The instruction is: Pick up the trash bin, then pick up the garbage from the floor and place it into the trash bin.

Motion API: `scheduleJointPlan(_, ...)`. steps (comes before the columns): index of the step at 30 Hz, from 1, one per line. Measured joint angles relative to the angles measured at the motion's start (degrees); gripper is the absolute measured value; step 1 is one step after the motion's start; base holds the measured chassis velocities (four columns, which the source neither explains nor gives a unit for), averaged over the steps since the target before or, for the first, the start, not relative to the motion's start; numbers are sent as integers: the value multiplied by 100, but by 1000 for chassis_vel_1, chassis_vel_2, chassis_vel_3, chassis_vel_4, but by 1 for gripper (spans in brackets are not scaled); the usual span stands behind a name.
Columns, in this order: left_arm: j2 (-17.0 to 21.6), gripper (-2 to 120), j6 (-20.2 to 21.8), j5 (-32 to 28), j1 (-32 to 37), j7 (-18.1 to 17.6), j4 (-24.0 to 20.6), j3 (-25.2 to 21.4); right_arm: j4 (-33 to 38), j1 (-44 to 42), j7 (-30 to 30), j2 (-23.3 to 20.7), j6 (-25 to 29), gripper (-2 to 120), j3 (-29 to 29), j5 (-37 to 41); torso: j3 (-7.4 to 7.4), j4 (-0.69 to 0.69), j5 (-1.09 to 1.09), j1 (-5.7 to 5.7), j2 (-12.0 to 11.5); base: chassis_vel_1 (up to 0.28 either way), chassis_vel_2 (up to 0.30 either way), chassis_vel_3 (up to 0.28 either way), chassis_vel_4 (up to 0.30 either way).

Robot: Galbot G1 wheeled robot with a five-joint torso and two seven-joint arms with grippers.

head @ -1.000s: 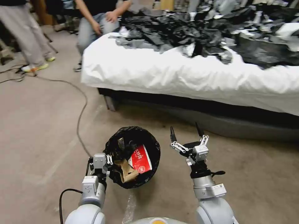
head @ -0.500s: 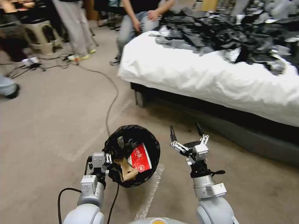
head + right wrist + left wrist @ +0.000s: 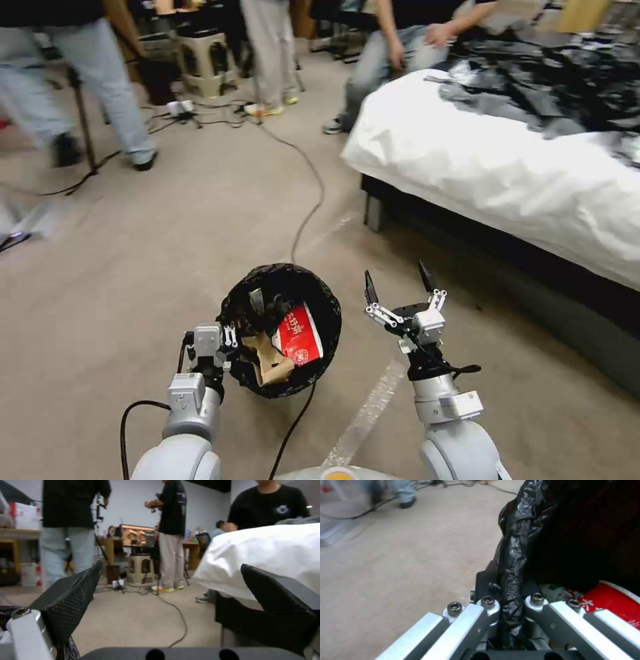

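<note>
The trash bin [image 3: 331, 319], lined with a black bag, hangs tilted just above the floor in front of me. My left gripper [image 3: 223, 343] is shut on its left rim; the left wrist view shows the black bag rim [image 3: 512, 555] pinched between the left gripper's [image 3: 511, 601] jaws. Garbage lies inside the bin: a red wrapper [image 3: 299, 337] [image 3: 610, 600] and a brown paper bag [image 3: 268, 363]. To the right of the bin, my right gripper [image 3: 397, 280] [image 3: 173, 587] is held up, open and holding nothing.
A bed with a white sheet [image 3: 520, 173] and a heap of black bags [image 3: 553, 87] stands at the right. A black cable [image 3: 310, 200] runs across the beige floor toward the bin. People and a stool [image 3: 203, 63] stand at the back. A tape strip [image 3: 367, 420] marks the floor.
The whole head picture has shifted: the bed slid to the right and more floor and people show at the left, so the camera turned left. Bin and grippers keep their places relative to me.
</note>
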Motion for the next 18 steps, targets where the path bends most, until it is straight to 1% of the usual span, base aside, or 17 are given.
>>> scheduleJointPlan(18, -13, 1, 3, -2, -5, 1, 17, 6, -10, -7, -15, 4, 36, 100, 24, -5, 0, 0, 0, 0, 0, 132, 121, 121, 122)
